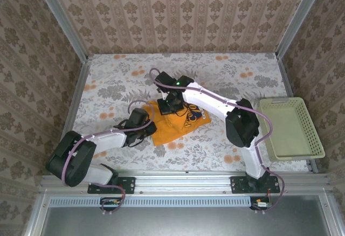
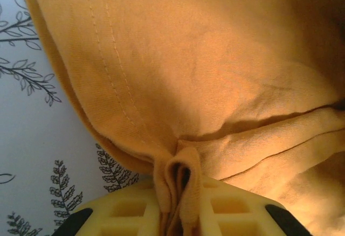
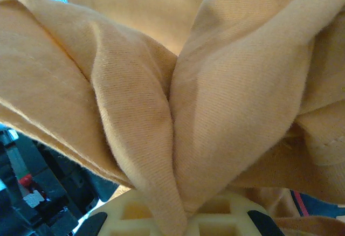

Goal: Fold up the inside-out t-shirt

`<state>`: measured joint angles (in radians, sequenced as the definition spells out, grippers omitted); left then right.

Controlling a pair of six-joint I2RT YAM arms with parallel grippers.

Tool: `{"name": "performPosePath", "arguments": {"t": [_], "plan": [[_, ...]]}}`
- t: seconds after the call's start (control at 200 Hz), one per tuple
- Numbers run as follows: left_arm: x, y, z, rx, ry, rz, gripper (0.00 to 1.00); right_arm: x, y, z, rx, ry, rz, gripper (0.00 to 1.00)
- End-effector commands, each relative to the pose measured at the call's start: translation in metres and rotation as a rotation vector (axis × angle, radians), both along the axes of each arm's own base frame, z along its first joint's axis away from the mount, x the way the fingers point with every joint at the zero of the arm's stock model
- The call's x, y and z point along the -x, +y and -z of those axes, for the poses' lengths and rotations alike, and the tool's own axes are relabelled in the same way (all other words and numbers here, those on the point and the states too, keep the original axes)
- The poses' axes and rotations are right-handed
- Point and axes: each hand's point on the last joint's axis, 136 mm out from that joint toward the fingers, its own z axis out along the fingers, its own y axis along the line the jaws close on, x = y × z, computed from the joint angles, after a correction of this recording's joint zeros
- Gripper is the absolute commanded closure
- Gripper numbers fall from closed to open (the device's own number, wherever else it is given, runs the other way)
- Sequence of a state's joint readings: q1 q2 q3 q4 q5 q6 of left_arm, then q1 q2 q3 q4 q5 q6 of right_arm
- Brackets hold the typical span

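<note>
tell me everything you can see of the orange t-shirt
The t-shirt is mustard-orange soft cotton, bunched and rumpled on the floral table, with dark lettering showing on its right part and a twin-stitched hem. The left end effector pinches a fold at its left side; the right end effector grips gathered cloth at its far edge.

Top view bright & even, faint shadows — wrist views v. close, t-shirt (image 2: 205, 74) soft-focus, creases shadowed.
</note>
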<state>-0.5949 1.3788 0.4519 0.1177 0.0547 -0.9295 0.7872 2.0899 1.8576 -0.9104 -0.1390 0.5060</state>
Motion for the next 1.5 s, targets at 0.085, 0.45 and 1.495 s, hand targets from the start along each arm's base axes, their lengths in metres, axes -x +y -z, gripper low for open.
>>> {"name": "performPosePath", "arguments": {"t": [0.085, 0.45, 1.495], "plan": [[0.005, 0.007, 0.006, -0.005, 0.01, -0.033, 0.82, 0.01, 0.02, 0.013, -0.061, 0.048, 0.007, 1.0], [0.012, 0.02, 0.005, -0.007, -0.007, -0.079, 0.79, 0.014, 0.035, 0.004, -0.131, 0.067, -0.01, 0.61], [-0.003, 0.056, -0.07, -0.05, -0.06, -0.101, 0.61, 0.017, -0.036, 0.007, 0.074, -0.185, -0.016, 0.45]]}}
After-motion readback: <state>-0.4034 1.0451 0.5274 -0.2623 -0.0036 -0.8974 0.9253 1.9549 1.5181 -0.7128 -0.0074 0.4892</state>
